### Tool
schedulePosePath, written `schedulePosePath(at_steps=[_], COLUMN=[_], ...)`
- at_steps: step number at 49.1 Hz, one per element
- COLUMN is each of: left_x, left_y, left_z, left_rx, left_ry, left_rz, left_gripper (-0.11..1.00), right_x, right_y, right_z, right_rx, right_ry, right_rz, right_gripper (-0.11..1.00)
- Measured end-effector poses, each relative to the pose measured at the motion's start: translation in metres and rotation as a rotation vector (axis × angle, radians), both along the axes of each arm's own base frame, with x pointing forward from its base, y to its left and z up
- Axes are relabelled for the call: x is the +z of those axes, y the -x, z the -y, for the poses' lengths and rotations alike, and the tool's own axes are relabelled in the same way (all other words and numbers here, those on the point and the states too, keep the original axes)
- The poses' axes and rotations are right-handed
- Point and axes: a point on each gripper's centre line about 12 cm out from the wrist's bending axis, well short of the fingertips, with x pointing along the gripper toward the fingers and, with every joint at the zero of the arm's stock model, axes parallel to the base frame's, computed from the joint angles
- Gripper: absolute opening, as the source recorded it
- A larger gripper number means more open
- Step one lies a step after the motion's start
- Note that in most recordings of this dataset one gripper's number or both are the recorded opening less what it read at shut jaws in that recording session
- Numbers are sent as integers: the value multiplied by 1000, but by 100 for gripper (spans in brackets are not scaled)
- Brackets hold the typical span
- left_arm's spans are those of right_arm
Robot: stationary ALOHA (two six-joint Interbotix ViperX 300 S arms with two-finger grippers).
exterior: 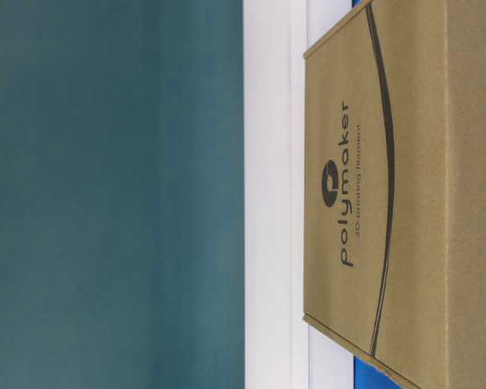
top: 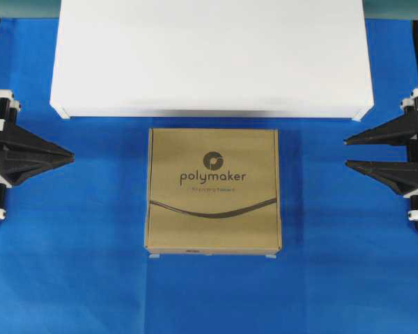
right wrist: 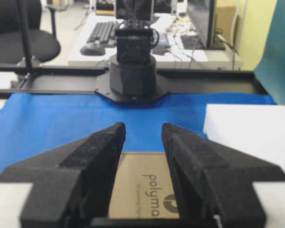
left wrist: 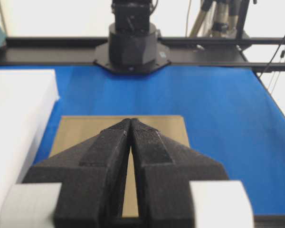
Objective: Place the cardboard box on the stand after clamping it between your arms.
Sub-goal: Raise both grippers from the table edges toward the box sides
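Note:
The brown cardboard box (top: 214, 190) with the "polymaker" logo lies flat on the blue cloth, just in front of the white stand (top: 211, 59). It also shows in the table-level view (exterior: 405, 194), the left wrist view (left wrist: 80, 130) and the right wrist view (right wrist: 142, 187). My left gripper (top: 72, 158) is shut and empty, well left of the box, tips pointing at it (left wrist: 131, 120). My right gripper (top: 346, 152) is open and empty, well right of the box, tips pointing at it (right wrist: 143, 128). Neither gripper touches the box.
The blue cloth (top: 76, 278) covers the table around the box. The stand's front edge (top: 216, 113) runs close behind the box. The opposite arm's base stands at the far side in each wrist view (left wrist: 132, 45) (right wrist: 133, 71). A teal backdrop (exterior: 113, 194) is behind.

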Motion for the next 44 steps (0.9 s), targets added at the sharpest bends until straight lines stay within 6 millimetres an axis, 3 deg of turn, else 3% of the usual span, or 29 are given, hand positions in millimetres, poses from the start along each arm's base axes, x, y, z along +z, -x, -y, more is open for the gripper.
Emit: schedulePosePath(at_steps=[4,9,14,29,44], left_x=[-5,-8,-8,-14,-34], left_y=[-4,-12,-17,-31,-31], left_z=[0,-1,-1,-4,-10], left_rx=[-2,-1,5,25,29], left_ry=[13,41,50,4,-63], left_rz=[-54,-127,-189,-518,-843], left_gripper=[4,0,0,0,0], right_x=[-2,-11,-22,-35,-48], right_y=[0,0,0,10,25], right_z=[1,4,6,14,12], right_rx=[-5,-22,-33,-83,-88], right_ry=[-2,-36,-58,-113,-120], right_rz=[-9,-85,-192,-606,-973], right_gripper=[18,7,3,3,3])
